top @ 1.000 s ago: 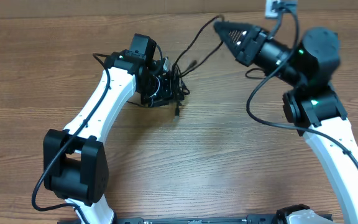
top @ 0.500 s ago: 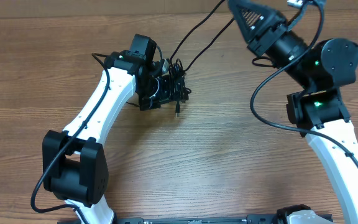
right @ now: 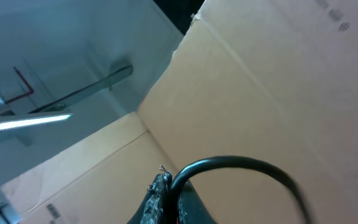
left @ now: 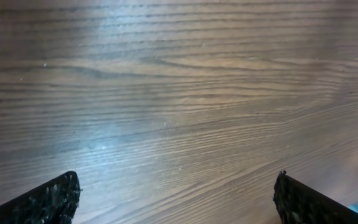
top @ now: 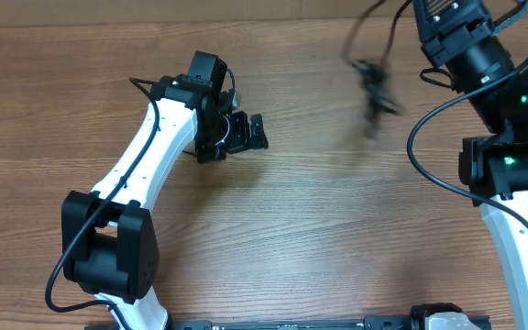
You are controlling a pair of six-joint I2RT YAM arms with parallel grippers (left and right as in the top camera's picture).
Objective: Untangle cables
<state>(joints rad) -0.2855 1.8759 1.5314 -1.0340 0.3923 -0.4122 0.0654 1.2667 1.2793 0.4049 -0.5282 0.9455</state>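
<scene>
The cables (top: 371, 89) hang as a blurred black bunch in the air over the table's far right part, with strands rising to the top edge. My right gripper (right: 169, 188) is tilted upward and shut on one black cable (right: 229, 162), which arcs off to the right. In the overhead view only the right arm's wrist (top: 470, 50) shows; its fingertips lie beyond the top edge. My left gripper (top: 248, 136) stands open low over the table, well left of the bunch. In the left wrist view its fingertips (left: 48, 200) stand wide apart with only bare wood between them.
The wooden table (top: 291, 229) fills the overhead view. Behind the table stand cardboard boxes (right: 278, 93), and a ceiling light (right: 30, 121) shows in the right wrist view. Thicker black arm cables loop beside the right arm (top: 420, 156).
My left gripper has opened and let the bunch go. The right gripper has risen up and to the right, pulling the cables away from the left gripper into the air.
</scene>
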